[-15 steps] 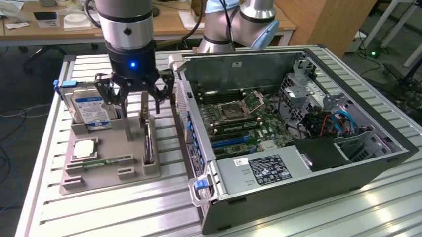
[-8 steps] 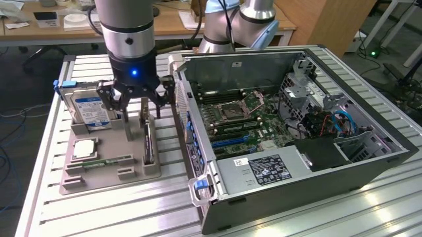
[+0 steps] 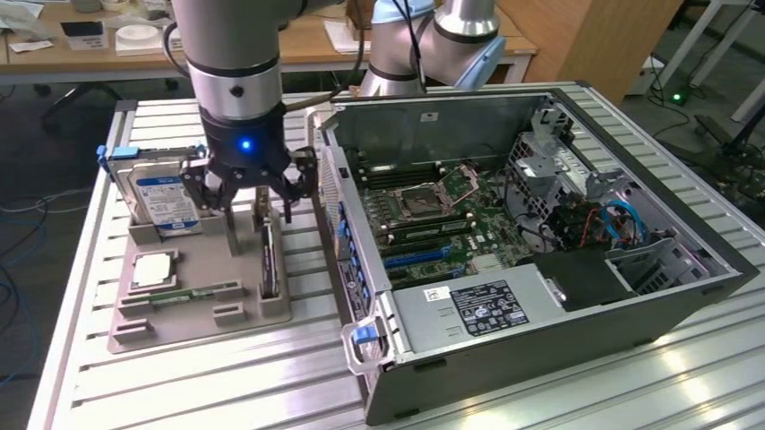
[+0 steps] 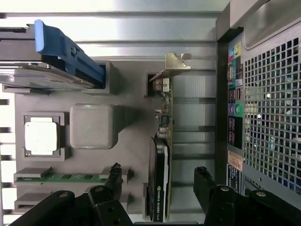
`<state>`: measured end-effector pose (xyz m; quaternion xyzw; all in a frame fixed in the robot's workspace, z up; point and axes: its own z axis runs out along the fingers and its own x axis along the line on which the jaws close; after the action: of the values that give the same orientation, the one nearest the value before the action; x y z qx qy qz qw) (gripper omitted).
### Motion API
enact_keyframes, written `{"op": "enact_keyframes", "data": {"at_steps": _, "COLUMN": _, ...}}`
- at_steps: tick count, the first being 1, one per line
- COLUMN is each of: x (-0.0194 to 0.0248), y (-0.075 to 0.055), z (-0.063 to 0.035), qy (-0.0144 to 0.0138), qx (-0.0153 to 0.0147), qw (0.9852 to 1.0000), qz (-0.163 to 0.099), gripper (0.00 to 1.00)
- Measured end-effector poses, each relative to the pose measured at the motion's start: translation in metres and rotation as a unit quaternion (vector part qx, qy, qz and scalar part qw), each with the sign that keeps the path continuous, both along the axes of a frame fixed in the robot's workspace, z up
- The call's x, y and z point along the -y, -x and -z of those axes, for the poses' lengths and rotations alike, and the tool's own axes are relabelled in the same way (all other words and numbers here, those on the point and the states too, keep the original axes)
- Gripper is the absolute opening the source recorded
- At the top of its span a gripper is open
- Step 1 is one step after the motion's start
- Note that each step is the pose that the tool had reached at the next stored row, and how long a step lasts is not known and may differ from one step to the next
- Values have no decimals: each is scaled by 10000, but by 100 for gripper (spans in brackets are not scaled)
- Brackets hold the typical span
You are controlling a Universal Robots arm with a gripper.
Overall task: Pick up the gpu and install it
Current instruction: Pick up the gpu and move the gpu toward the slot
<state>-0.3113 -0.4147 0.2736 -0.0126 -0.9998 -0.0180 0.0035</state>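
Pincer [image 3: 253,204]: my black metal fingers [image 4: 205,181] are spread apart and clamp nothing. I hang above the tray edge nearest the computer case.
Graphics card [image 4: 162,160]: a thin, flat green board standing on its long edge in a slot along that same tray edge. It has a glossy black housing at the end under me and a bent silver bracket at the other end. It sits between my two fingers, one on either side, and I see a gap on both sides.
Tray [image 3: 179,315]: a matt grey plastic holder with moulded pockets and raised blocks. It lies flat on the table.
Hard drive [image 3: 161,202]: a boxy silver block with a blue-and-white label and a blue clip. It stands upright at the tray end that the card's bracket points to.
Processor [image 4: 41,136]: a square, pale metal plate lying flat in a pocket by the tray edge far from the case.
Memory stick [image 4: 70,177]: a narrow green strip lying in a groove beside the processor.
Computer case [image 3: 514,242]: an open grey steel box just beside the tray. Its green board faces up and one wall is perforated.
Table [image 3: 239,381]: ribbed aluminium slats, shiny.
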Motion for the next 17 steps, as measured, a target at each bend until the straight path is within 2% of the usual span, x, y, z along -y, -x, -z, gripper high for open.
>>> {"op": "enact_keyframes", "data": {"at_steps": 6, "x": 0, "y": 0, "z": 108, "qy": 0, "qx": 0, "qw": 10000, "qz": 15, "gripper": 72}}
{"op": "enact_keyframes", "data": {"at_steps": 13, "x": 4, "y": 0, "z": 226, "qy": 1, "qx": 0, "qw": 9998, "qz": 206, "gripper": 72}}
{"op": "enact_keyframes", "data": {"at_steps": 17, "x": 30, "y": 0, "z": 280, "qy": 1, "qx": 2, "qw": 9996, "qz": 278, "gripper": 72}}
